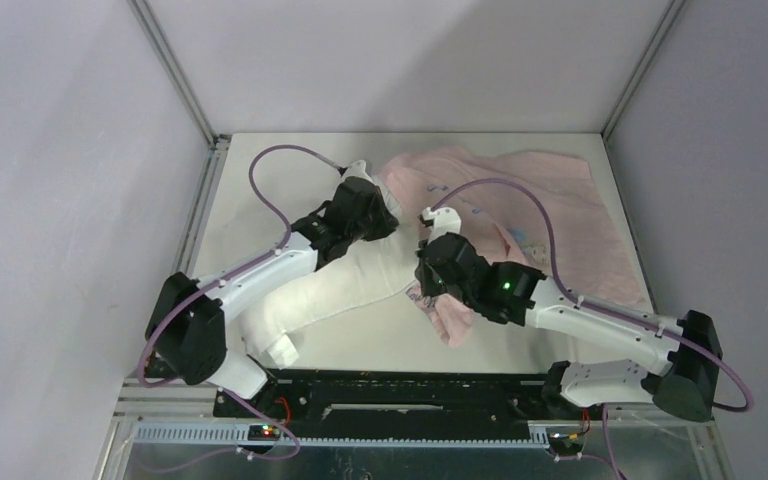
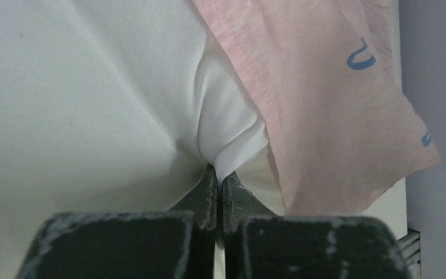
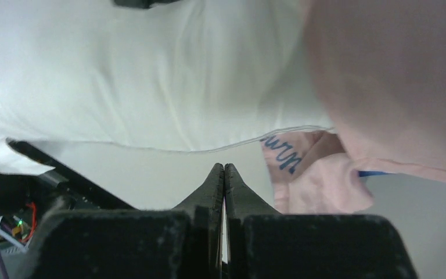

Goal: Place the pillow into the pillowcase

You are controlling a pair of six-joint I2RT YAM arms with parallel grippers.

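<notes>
The white pillow (image 1: 350, 280) lies slantwise across the table, its far end just inside the mouth of the pale pink pillowcase (image 1: 560, 200), which is spread out at the back right. My left gripper (image 1: 385, 215) is shut on a pinch of pillow (image 2: 93, 87) fabric right beside the pillowcase hem (image 2: 267, 116); the pinch shows between its tips (image 2: 219, 174). My right gripper (image 1: 424, 283) hovers at the pillow's right side near a loose pink flap. In its wrist view, that gripper (image 3: 224, 168) is shut with nothing in it, the pillow (image 3: 151, 75) ahead and the pillowcase (image 3: 395, 87) to its right.
Bare table (image 1: 260, 190) lies left of the pillow. A black rail (image 1: 400, 390) runs along the near edge between the arm bases. Grey enclosure walls and metal posts close in the left, back and right sides.
</notes>
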